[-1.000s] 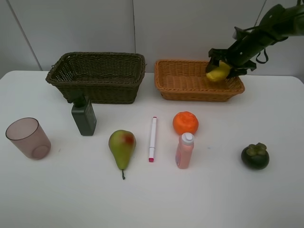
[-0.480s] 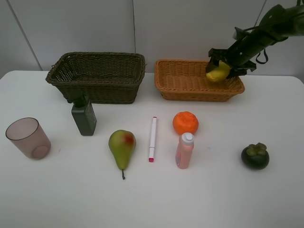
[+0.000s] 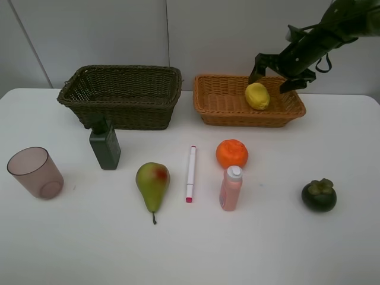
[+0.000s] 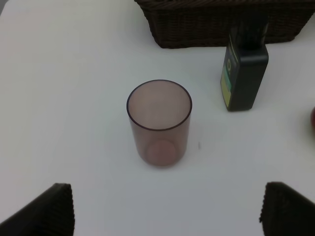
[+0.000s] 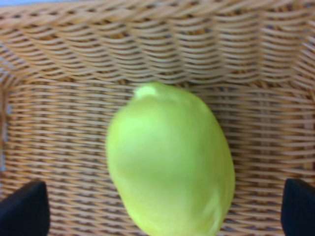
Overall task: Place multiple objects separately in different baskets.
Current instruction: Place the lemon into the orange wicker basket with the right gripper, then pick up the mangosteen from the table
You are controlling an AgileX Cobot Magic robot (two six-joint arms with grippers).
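While the right jaws stand spread wide above the shallow, light orange-tan wicker basket (image 3: 221, 114), they have hold of nothing: the oval yellow lemon (image 3: 257, 95) lies free on the woven floor just beneath them, toward the right end of that basket. In the right wrist view the two dark fingertips (image 5: 22, 212) sit well out to either side of the fruit without touching it. Left of this basket, near but apart, stands the deeper, dark olive-brown rectangular wicker basket (image 3: 127, 113). The left jaws are likewise fully apart and grip nothing; they hang over the white bench (image 3: 267, 249) with the translucent mauve plastic cup (image 4: 159, 123) upright ahead of them, clear of both fingertips. Beyond the cup the squat dark green bottle (image 4: 244, 73) stands upright just in front of the dark basket's front wall; whether the two touch I cannot tell. Across the middle of the bench the green-red pear (image 3: 152, 183) lies with its stalk toward the near edge, and the slim white-pink marker (image 3: 190, 173) lies just beside it, pink tip nearest. Right of the marker sits the round orange (image 3: 231, 153), with the small pink bottle (image 3: 230, 189), white-capped and upright, just in front of it. The dark round mangosteen (image 3: 319, 195) rests well apart at the right
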